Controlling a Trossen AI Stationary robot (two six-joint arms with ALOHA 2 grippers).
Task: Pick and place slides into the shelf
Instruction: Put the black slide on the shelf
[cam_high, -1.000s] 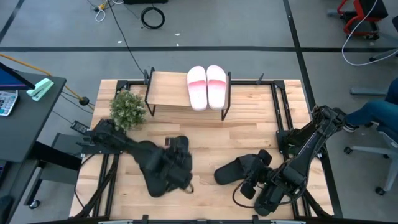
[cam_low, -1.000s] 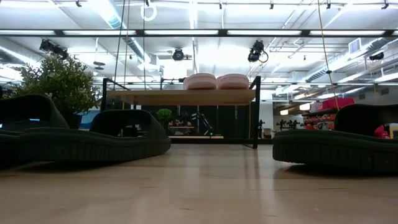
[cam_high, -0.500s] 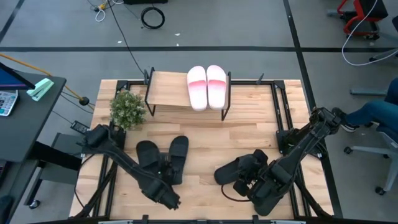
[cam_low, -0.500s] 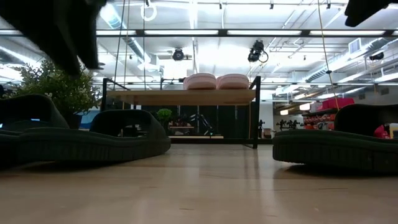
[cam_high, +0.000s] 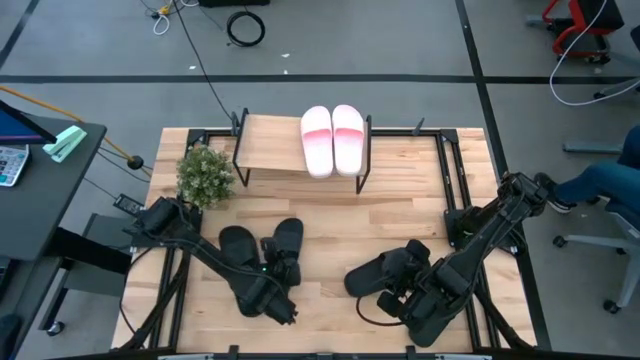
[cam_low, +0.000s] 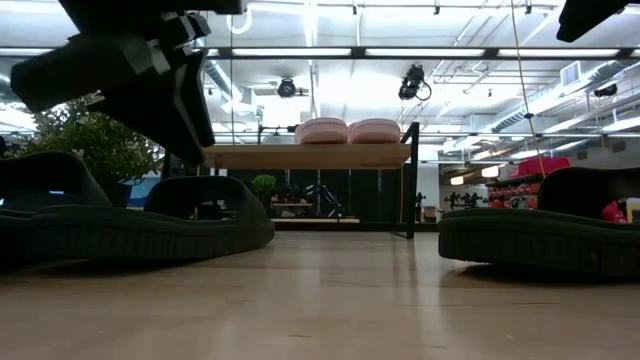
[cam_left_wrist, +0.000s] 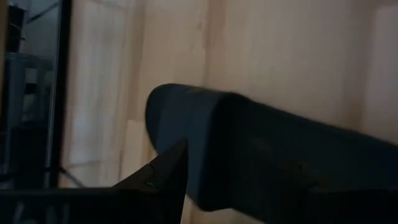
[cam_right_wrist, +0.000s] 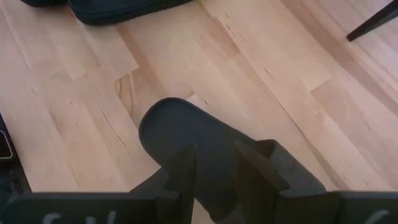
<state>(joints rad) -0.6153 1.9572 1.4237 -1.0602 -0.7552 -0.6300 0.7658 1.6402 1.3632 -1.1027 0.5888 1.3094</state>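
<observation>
Slides first: from above, we see the pink-and-white pair (cam_high: 332, 139) lying on the shelf (cam_high: 272, 146) at 12 o'clock of the table (cam_high: 400, 215), long axes running toward 6. Two black slides (cam_high: 262, 252) lie at 7 o'clock, side by side, long axes roughly 12-to-6. Our left gripper (cam_high: 278, 300) sits over the middle of the right-hand one. Two more black slides (cam_high: 392, 274) lie at 5 o'clock, under our right gripper (cam_high: 418, 305), which is the nearer arm for that pair. A potted plant (cam_high: 205, 174) stands at 10 o'clock beside the shelf.

From table height, we see the left arm (cam_low: 135, 70) coming down from 11 o'clock above the black slide (cam_low: 150, 232) at 9, with another black slide (cam_low: 540, 235) at 3. The shelf (cam_low: 305, 155) stands behind with the pink pair (cam_low: 348, 130) on top.

Past the left wrist, we see a dark finger (cam_left_wrist: 163, 177) set wide of a black slide (cam_left_wrist: 261, 155); the jaws stand open and hold nothing.

Past the right wrist, both fingers (cam_right_wrist: 180, 177) hang above a black slide (cam_right_wrist: 199, 149), part open and holding nothing. We judge the next carry heads toward 12, to the free board beside the pink pair.
</observation>
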